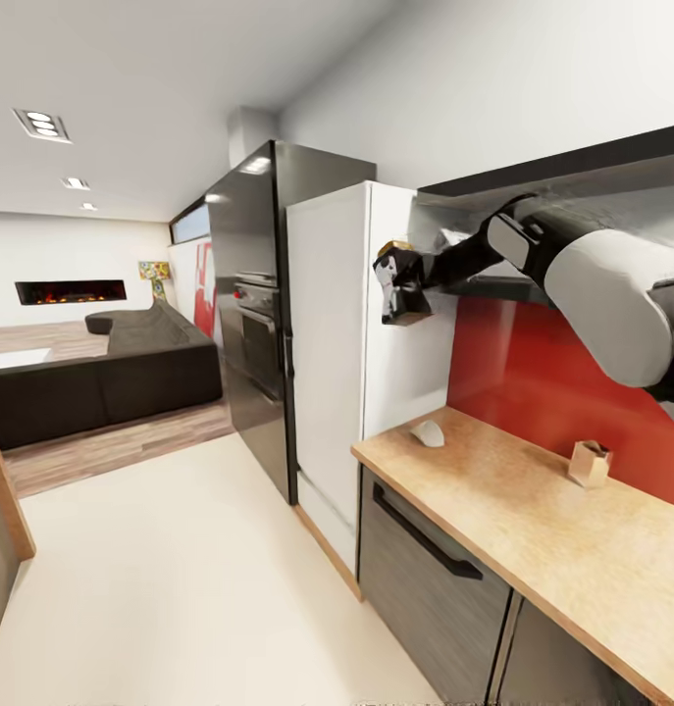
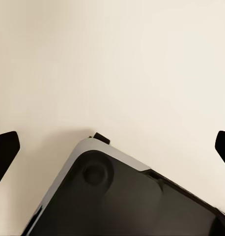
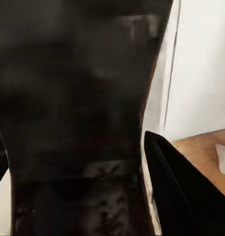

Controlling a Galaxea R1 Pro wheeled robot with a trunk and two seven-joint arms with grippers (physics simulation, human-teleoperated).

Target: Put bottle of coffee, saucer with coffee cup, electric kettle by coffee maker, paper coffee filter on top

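My right gripper [image 1: 403,292] is shut on the bottle of coffee [image 1: 393,249], a small dark bottle whose yellow cap shows above the fingers. It hangs in the air beside the end of the kitchen shelf [image 1: 503,288], high over the kitchen countertop [image 1: 533,520]. In the right wrist view the dark bottle [image 3: 73,113] looms close, with one black finger [image 3: 183,191] beside it. The paper coffee filter [image 1: 428,432] lies on the countertop near its far corner. My left gripper [image 2: 112,147] is open and empty, pointing down at the floor.
A small tan box [image 1: 589,463] stands on the counter against the red backsplash [image 1: 543,382]. A tall white cabinet [image 1: 327,373] and a black oven unit [image 1: 253,314] stand left of the counter. Pale floor [image 1: 180,588] stretches left toward a dark sofa [image 1: 111,378].
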